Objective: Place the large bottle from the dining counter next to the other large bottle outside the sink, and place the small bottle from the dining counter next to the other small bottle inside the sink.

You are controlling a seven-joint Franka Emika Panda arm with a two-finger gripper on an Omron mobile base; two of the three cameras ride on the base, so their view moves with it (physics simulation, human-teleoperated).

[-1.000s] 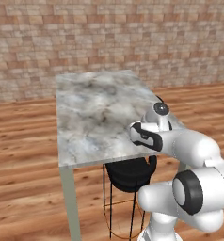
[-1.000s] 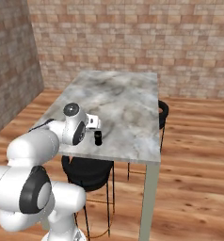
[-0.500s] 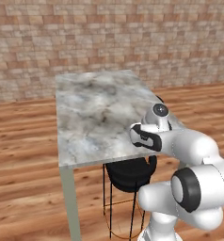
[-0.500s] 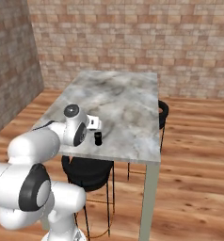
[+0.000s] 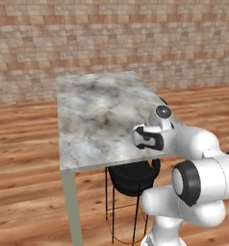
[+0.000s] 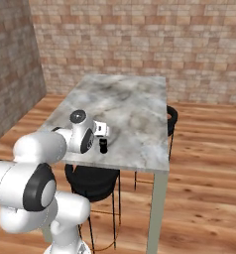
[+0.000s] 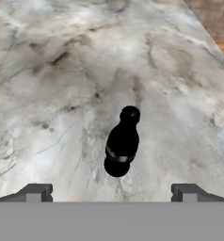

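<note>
Base views: I look from behind, left and right; both share the dining counter point(image 5: 102, 115) at 12 o'clock.
Hand view: I look close down onto its marble.

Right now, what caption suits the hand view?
Open hand hovering over the small black bottle standing on the marble dining counter.

Table top point(image 7: 48, 70): bare marble on all sides of the small black bottle point(image 7: 122, 141), open to approach from above and from each side.
Obstacle: small black bottle, standing upright near the table's near edge, alone on the surface.
Hand point(image 7: 111, 190): fingers spread wide, bottle ahead of the gap and apart from both tips.
Under table: black stools point(image 6: 92, 179) below the top, clear of the surface.
</note>
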